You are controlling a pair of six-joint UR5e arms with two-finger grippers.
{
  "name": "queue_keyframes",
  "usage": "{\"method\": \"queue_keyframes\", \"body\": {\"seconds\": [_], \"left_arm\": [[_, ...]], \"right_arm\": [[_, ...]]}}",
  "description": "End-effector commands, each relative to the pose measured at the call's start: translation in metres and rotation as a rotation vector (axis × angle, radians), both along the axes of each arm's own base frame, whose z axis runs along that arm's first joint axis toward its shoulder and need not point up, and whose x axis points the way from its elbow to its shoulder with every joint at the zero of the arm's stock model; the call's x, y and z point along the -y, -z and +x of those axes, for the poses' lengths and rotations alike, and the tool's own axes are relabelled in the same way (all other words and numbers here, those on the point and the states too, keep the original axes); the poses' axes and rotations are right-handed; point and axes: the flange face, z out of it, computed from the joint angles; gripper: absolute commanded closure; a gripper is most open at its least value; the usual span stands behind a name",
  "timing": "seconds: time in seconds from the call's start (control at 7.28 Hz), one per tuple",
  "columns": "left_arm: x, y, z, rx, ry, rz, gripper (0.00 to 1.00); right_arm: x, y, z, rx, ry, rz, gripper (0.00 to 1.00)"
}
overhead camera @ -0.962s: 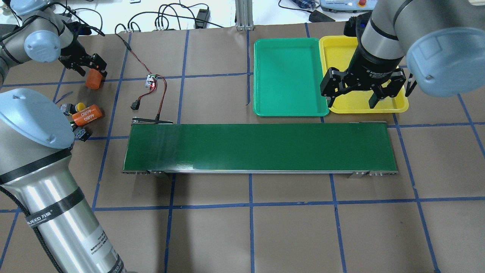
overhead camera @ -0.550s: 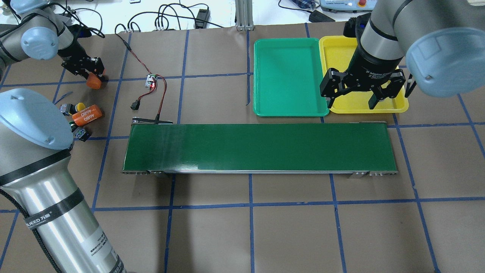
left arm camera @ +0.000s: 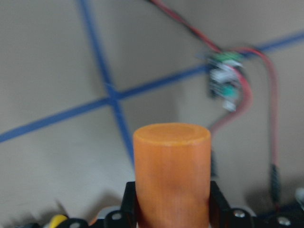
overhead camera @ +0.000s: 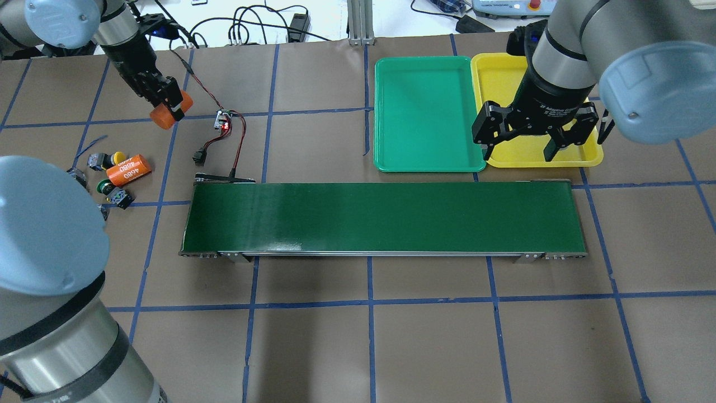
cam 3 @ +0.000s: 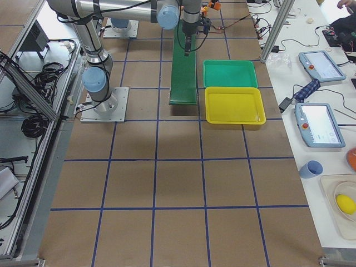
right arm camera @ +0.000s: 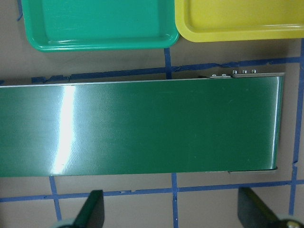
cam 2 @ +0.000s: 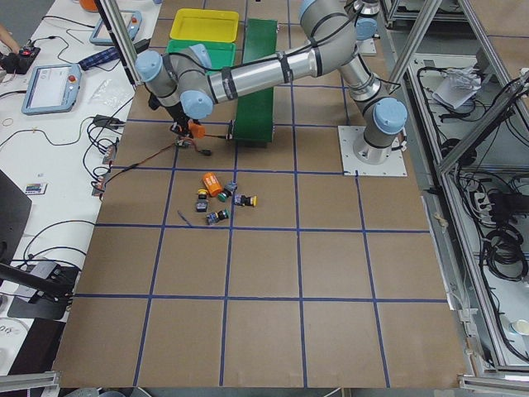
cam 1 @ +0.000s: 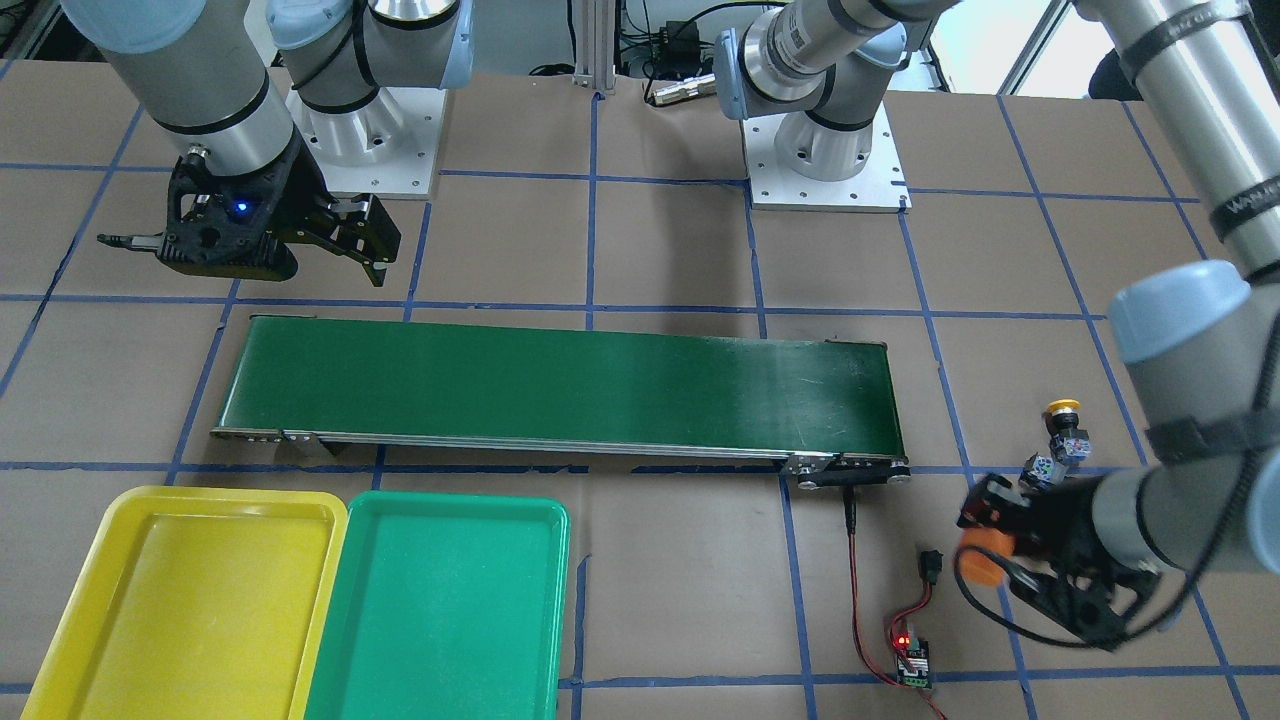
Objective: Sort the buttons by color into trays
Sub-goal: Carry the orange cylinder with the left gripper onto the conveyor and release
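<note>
In the upper left of the overhead view, the left gripper pinches a plain orange cylinder between its black fingers. The cylinder's flat free end juts out past the fingertips, clear of the brown paper-covered table with its blue tape grid. Just right of it in that view lies a small circuit board with a red light and red-and-black wires.

The buttons lie on the table at the middle left of the overhead view, well apart from the held cylinder. A black push-button with a yellow cap and one with a green cap sit on either side of a second orange cylinder printed 4680. The view from the table's left end shows four buttons clustered around that cylinder.

The right gripper hangs at the upper right with its jaws spread wide and nothing between them, high over the green conveyor belt. The shallow green plastic tray lies beside the yellow one, their long sides touching. The long dark-green conveyor belt runs across the middle of the frame, just below both trays.
</note>
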Motion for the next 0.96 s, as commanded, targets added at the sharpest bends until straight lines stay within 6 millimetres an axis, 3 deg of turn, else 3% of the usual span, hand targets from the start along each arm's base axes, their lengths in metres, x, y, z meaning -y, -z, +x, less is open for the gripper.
{"method": "queue_keyframes", "body": {"seconds": [0.0,0.14,0.27,0.41,0.55,0.69,0.82], "left_arm": [[-0.101,-0.021,-0.068,-0.042,0.250,-0.026,1.00],[-0.139,-0.024,-0.098,-0.086,0.484,-0.034,1.00],[-0.167,-0.024,-0.111,-0.055,0.553,-0.035,1.00],[-0.191,-0.005,-0.131,-0.034,0.678,-0.034,1.00],[-0.198,0.019,-0.142,-0.011,0.829,-0.110,1.00],[-0.212,0.040,-0.145,-0.015,0.856,-0.111,1.00],[-0.213,0.046,-0.146,-0.025,0.889,-0.119,1.00]], "right_arm": [[0.000,0.000,0.000,0.000,-0.001,-0.001,0.00],[0.000,0.000,0.000,0.000,-0.001,0.001,0.00],[0.000,0.000,0.000,0.000,-0.001,-0.001,0.00],[0.000,0.000,0.000,0.002,0.000,0.001,0.00],[0.000,0.000,0.000,0.002,0.000,-0.001,0.00],[0.000,0.000,0.000,0.000,-0.001,-0.001,0.00],[0.000,0.000,0.000,0.000,-0.001,0.001,0.00]]}}
